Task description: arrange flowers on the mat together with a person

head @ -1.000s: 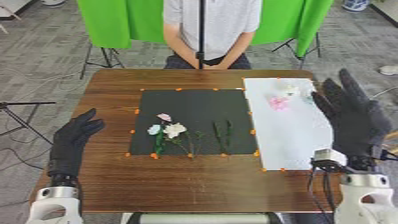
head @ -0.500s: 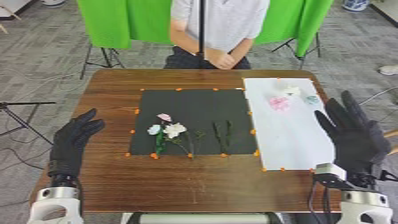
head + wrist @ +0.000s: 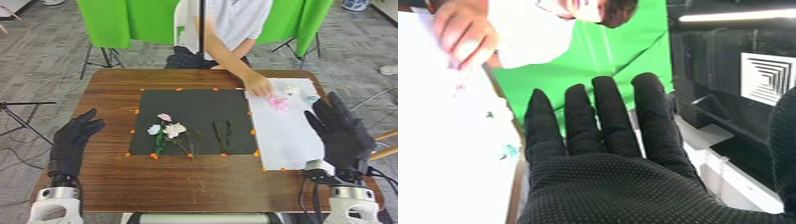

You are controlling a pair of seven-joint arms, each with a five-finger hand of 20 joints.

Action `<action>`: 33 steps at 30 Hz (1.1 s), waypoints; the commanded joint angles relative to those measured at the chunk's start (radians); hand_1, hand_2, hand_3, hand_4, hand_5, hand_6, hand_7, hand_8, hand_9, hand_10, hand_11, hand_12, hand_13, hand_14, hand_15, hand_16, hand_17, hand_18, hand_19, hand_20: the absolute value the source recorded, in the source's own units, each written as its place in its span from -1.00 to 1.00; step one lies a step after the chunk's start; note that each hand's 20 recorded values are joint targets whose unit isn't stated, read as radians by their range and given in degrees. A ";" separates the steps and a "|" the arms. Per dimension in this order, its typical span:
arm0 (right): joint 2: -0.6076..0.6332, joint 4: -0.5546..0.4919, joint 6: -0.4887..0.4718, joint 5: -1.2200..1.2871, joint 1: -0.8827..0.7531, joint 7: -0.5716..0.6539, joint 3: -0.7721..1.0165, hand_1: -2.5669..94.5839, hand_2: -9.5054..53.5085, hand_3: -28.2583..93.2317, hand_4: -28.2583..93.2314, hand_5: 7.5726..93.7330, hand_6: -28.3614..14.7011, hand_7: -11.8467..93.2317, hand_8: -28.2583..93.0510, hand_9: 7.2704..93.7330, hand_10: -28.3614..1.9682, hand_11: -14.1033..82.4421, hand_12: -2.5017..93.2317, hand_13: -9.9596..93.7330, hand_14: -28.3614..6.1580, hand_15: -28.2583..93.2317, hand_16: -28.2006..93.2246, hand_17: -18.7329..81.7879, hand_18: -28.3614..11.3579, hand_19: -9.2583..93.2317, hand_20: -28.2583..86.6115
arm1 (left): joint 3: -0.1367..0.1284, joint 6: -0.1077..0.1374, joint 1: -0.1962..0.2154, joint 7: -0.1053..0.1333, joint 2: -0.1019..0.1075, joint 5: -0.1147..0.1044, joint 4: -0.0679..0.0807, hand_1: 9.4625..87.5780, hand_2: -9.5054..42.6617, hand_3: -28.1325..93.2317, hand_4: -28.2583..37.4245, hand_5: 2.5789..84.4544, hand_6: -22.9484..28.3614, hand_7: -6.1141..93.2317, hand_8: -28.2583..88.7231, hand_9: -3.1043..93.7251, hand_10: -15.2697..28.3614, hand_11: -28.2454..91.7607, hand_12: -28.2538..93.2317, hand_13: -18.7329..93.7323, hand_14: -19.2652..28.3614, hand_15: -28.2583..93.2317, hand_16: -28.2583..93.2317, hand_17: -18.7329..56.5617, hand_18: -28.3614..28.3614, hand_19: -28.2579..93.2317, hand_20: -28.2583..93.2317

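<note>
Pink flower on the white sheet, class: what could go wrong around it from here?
The person's hand is at the pink flower, so it might brush the nearby white flower.
The robot's right hand is beside the sheet; if both hands go for flowers together, they could collide.

- A person's hand (image 3: 258, 86), earlier held with the other one at the table's (image 3: 169, 187) far edge, has been stretched out over the white sheet (image 3: 293, 140), just beside the pink flower (image 3: 279, 103).
- The person's torso (image 3: 233, 25) has been shifted rightward.
- The robot's right hand (image 3: 345, 137) has been lowered a little.
</note>
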 commanded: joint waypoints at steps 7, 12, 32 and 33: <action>0.010 0.000 0.015 0.002 0.003 -0.007 -0.008 -0.84 -0.75 0.76 -0.84 -0.34 0.30 -0.63 -0.68 -0.35 -0.03 -0.65 -0.77 -0.32 0.06 -0.40 -0.47 -0.31 -0.23 -0.77 -0.12 | -0.005 -0.003 0.015 0.000 -0.008 -0.004 -0.003 -0.75 -0.43 0.55 -1.00 0.09 0.04 -0.65 -0.62 0.07 0.41 -0.20 -0.32 0.00 0.57 -0.21 -0.54 -0.31 0.42 -0.33 -0.28; 0.008 -0.002 0.014 0.003 -0.006 -0.011 -0.005 -0.84 -0.75 0.76 -0.84 -0.33 0.30 -0.63 -0.68 -0.34 -0.03 -0.65 -0.77 -0.32 0.07 -0.39 -0.48 -0.31 -0.23 -0.76 -0.11 | -0.005 -0.005 0.017 -0.002 -0.008 -0.006 -0.003 -0.75 -0.43 0.54 -1.00 0.09 0.04 -0.65 -0.62 0.07 0.41 -0.20 -0.32 0.00 0.57 -0.21 -0.54 -0.31 0.43 -0.33 -0.27; 0.015 0.003 0.011 0.015 0.003 -0.011 0.005 -0.83 -0.74 0.76 -0.84 -0.28 0.28 -0.62 -0.68 -0.32 -0.05 -0.64 -0.76 -0.31 0.07 -0.38 -0.48 -0.30 -0.22 -0.76 -0.11 | -0.007 -0.006 0.012 0.000 -0.003 -0.011 -0.001 -0.75 -0.43 0.54 -1.00 0.09 0.03 -0.65 -0.62 0.07 0.41 -0.20 -0.32 0.00 0.57 -0.21 -0.53 -0.33 0.44 -0.32 -0.28; 0.015 0.002 0.013 0.014 0.004 -0.010 0.005 -0.83 -0.74 0.76 -0.84 -0.28 0.27 -0.62 -0.68 -0.32 -0.05 -0.64 -0.76 -0.31 0.07 -0.38 -0.48 -0.30 -0.22 -0.76 -0.11 | -0.008 -0.007 0.011 -0.001 -0.003 -0.012 0.000 -0.75 -0.43 0.54 -1.00 0.09 0.03 -0.65 -0.62 0.07 0.41 -0.20 -0.32 0.00 0.57 -0.21 -0.53 -0.33 0.44 -0.32 -0.28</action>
